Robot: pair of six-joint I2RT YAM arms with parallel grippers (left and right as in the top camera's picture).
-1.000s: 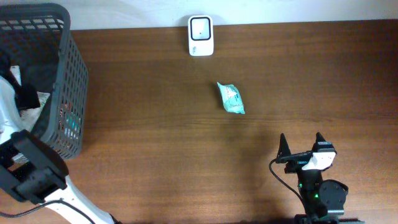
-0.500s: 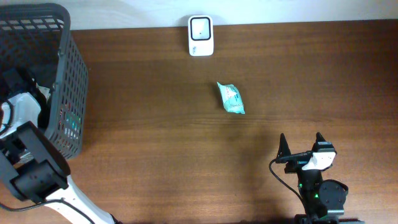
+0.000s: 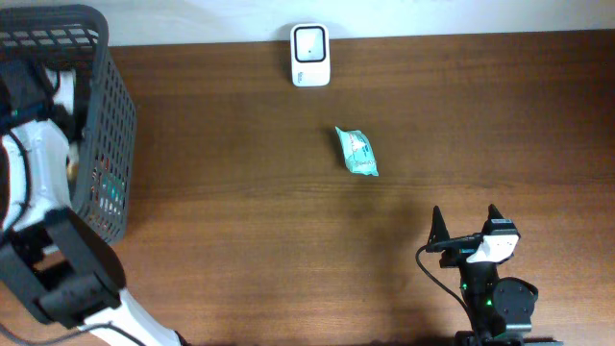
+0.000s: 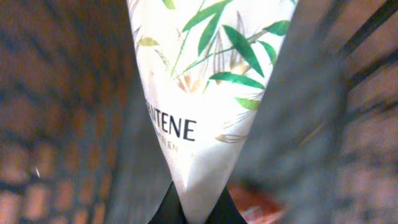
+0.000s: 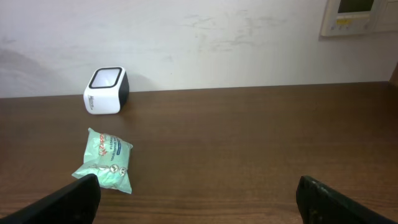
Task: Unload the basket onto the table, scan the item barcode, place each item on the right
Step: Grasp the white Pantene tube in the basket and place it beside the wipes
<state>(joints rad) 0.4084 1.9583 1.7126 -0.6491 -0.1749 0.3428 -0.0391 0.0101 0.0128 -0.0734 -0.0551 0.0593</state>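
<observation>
A: What is taking the most room here?

B: The brown wooden table (image 3: 240, 240) is filling almost the whole overhead view. At its left end a dark mesh basket (image 3: 108, 144) is standing, and the left arm (image 3: 38, 163) is reaching down into it from above.

A: And what is the left gripper doing in there?

B: The left gripper (image 4: 196, 211) is pressing its two dark fingers together on the narrow lower end of a white tube (image 4: 199, 93). The tube is showing green leaves and the word PANTENE. It is sitting inside the basket, and the mesh is appearing blurred all around it in the left wrist view. I cannot tell whether it is touching the basket floor.

A: What is happening on the other side?

B: The right gripper (image 3: 466, 219) is waiting near the front edge of the table, at the right. Its fingers are standing wide apart and are holding nothing. It is pointing toward the far edge.

A: Where is the scanner?

B: The white scanner (image 3: 309, 55), with a dark window on top, is standing at the far edge of the table, near the middle, close to the pale wall (image 5: 186, 37).

A: Is anything lying on the open table?

B: Yes, a teal packet (image 3: 356, 152) is lying flat between the scanner and the right gripper. It is nearer to the scanner and is touching neither of them.
</observation>
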